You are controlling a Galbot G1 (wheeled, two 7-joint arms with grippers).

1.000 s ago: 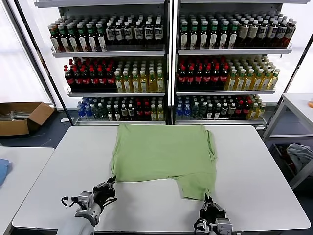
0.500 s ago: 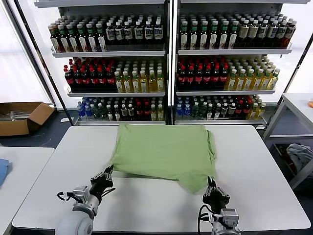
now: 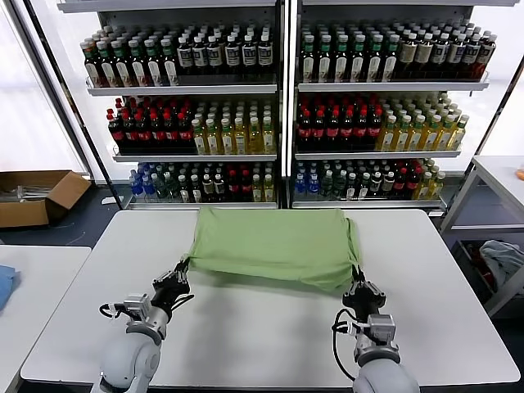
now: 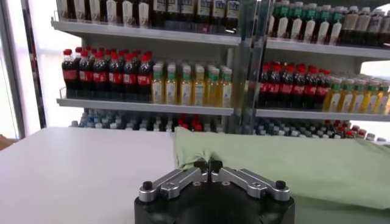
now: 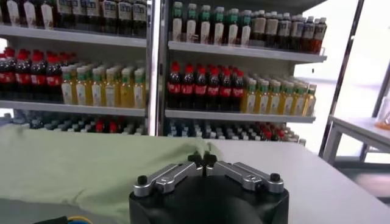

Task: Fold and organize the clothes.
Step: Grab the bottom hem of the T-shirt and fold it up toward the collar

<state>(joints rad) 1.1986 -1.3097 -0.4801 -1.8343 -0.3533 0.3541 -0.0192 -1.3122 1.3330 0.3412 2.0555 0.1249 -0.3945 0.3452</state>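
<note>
I have both claws pinched tight on the shirt's (image 3: 274, 246) near hem, left gripper (image 3: 182, 268) and right gripper (image 3: 358, 278) at opposite corners, lifting it clear of the table (image 3: 262, 336) so it folds evenly.

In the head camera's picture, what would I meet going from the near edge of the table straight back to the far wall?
Bare white table → left pincer and right pincer, both pinching the shirt's near edge → green shirt → shelves of bottles.
</note>
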